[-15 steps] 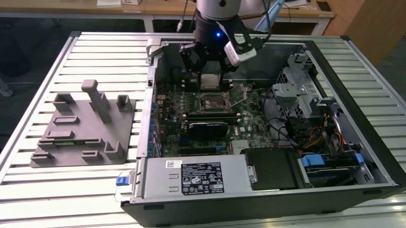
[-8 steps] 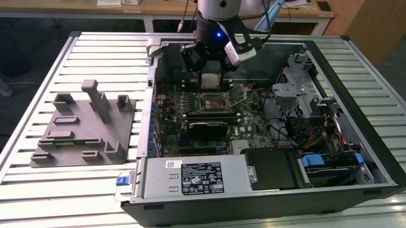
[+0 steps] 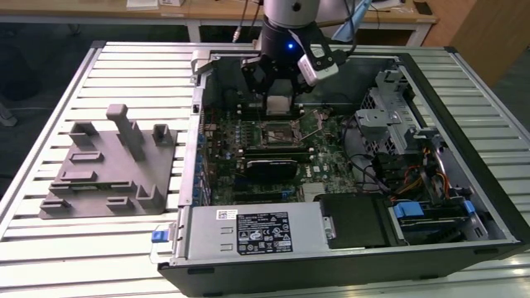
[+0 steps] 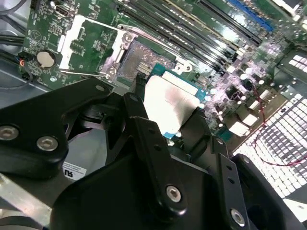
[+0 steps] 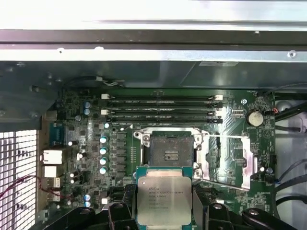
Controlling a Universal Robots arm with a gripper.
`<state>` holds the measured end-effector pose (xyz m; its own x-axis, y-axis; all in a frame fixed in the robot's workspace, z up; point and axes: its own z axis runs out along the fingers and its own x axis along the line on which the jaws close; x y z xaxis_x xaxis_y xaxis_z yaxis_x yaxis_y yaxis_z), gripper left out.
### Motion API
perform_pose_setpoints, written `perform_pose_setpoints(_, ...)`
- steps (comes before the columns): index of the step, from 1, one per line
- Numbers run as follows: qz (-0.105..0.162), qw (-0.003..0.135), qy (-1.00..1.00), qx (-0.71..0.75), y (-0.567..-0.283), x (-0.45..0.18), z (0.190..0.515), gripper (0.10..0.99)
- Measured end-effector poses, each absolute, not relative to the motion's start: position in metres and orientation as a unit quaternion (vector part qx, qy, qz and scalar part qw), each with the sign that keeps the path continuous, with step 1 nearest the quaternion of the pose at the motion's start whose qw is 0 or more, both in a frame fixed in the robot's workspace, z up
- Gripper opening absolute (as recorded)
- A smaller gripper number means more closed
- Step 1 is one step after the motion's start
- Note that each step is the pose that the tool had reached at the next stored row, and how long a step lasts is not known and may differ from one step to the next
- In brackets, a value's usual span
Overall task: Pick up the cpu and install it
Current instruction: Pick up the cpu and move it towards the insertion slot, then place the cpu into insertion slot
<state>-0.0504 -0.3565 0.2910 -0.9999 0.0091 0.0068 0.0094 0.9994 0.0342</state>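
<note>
Inside the open PC case (image 3: 331,273), tool (image 3: 279,100) clenched on the cpu (image 5: 162,200) by two opposite edges. The chip is held flat over the motherboard (image 3: 323,164), just beside the open socket (image 5: 170,152). Load plate (image 5: 225,160) swung aside; memory slots (image 5: 163,108) flank the socket's far edge.

Exterior view: high, angled down across the whole open computer case (image 3: 331,273); both wrist views sit close above its motherboard (image 5: 125,152), overlapping at the socket (image 5: 170,152).
</note>
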Motion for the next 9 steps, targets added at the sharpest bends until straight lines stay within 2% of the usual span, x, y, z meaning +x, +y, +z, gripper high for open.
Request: perform_pose_setpoints(9, -0.017, 0.004, -1.000, -0.005, -0.3548, -0.0450, 0.2881, 0.541)
